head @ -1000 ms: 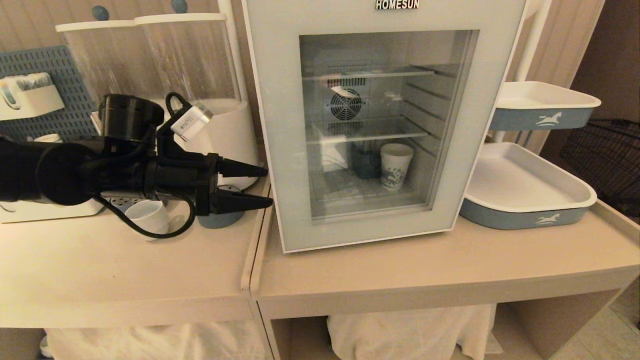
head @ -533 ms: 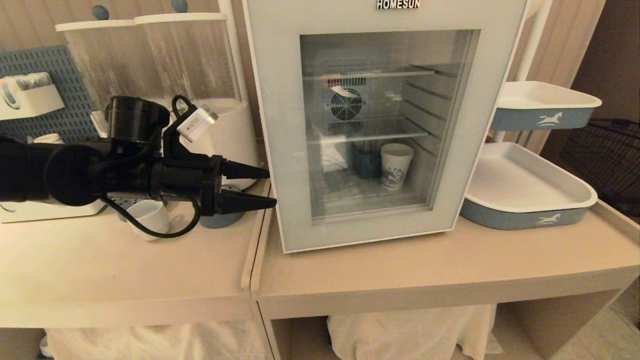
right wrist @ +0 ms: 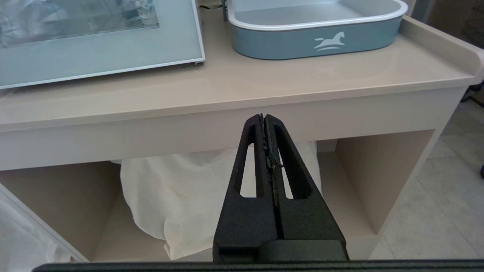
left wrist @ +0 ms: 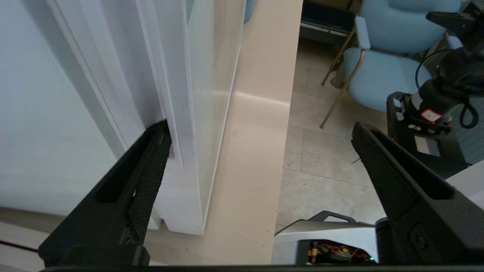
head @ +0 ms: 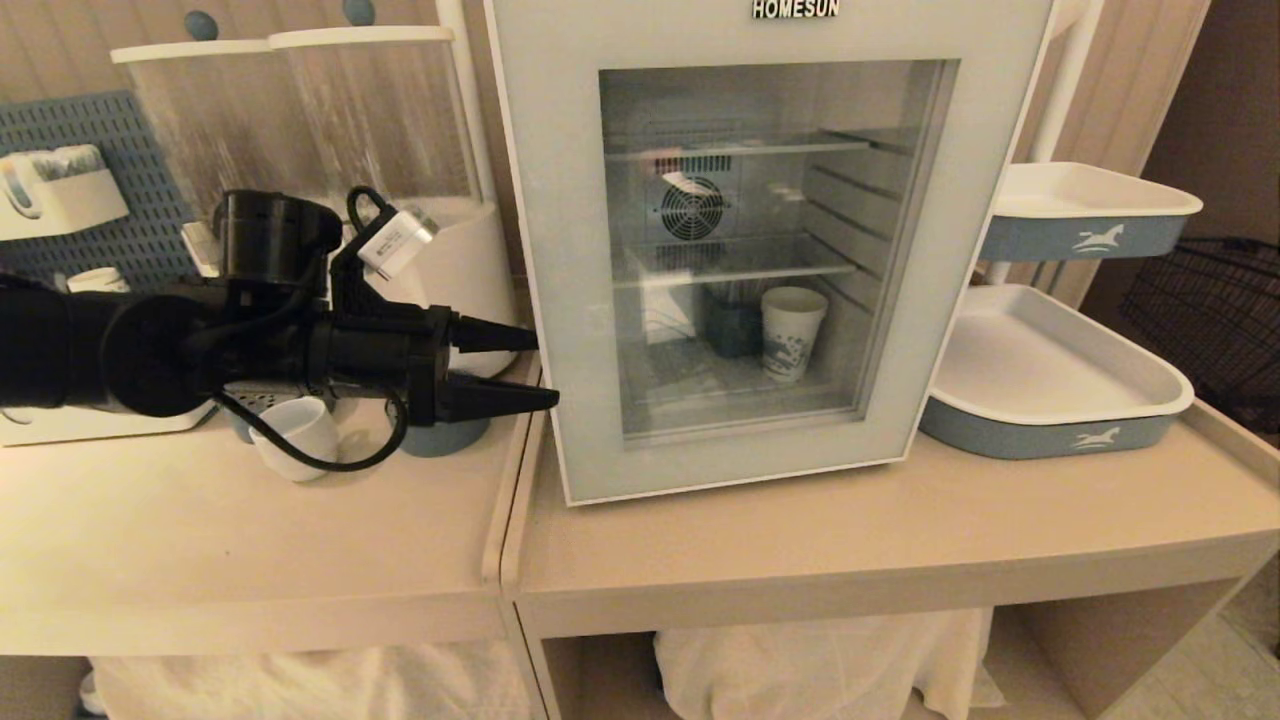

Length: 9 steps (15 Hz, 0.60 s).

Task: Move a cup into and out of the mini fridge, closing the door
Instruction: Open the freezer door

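Note:
The white HOMESUN mini fridge point(head: 795, 25) stands on the right table, and its glass-windowed door point(head: 560, 250) is shut. The small white cup point(head: 300, 432) sits on the left table under my left arm, partly crossed by a cable. My left gripper point(head: 545, 368) is open and level, with its tips at the door's left edge. In the left wrist view one finger point(left wrist: 151, 158) lies against the fridge's side wall point(left wrist: 56, 113) beside the door's edge point(left wrist: 204, 94), while the other hangs free. My right gripper point(right wrist: 263, 117) is shut and empty, low in front of the table.
A printed paper cup point(head: 793, 333) and a dark cup point(head: 733, 325) stand inside the fridge. White dispensers point(head: 440, 250) stand behind my left arm. Blue-and-white trays point(head: 1050, 420) sit to the right of the fridge. A blue chair point(left wrist: 382, 68) stands on the floor beyond.
My left gripper has crept a little to the right, bringing its tips up to the fridge's left edge. The jaws stay open. The right arm has not moved.

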Available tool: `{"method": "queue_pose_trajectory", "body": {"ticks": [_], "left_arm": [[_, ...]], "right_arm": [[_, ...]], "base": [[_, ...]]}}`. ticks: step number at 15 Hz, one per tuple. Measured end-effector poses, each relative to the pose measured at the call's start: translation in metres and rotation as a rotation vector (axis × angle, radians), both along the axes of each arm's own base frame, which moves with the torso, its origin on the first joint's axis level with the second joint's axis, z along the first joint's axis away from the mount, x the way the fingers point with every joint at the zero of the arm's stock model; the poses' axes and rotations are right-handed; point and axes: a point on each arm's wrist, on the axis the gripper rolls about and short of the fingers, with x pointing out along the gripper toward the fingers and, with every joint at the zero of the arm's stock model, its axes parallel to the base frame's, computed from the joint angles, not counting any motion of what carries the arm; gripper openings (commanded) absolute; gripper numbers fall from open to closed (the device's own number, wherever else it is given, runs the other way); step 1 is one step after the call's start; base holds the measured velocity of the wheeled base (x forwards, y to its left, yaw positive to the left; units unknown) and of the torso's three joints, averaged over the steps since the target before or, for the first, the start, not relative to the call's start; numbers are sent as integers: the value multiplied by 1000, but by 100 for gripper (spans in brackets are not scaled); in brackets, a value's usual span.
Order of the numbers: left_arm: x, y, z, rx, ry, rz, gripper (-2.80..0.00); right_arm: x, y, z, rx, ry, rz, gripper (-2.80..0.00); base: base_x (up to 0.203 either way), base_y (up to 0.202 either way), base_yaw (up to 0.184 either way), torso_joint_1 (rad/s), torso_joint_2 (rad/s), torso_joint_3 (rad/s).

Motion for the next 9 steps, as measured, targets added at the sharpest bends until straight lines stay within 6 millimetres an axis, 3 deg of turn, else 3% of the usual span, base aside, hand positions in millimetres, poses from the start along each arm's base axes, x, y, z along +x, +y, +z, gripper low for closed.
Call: {"method": "queue_pose_trajectory", "body": {"ticks": [9], "left_arm": [[-25,0,10,-19,22,-22,0]], "right_arm": [[0,0,0,0,1,0,-280]], "base": [[0,0,0,0,0,0]]}}
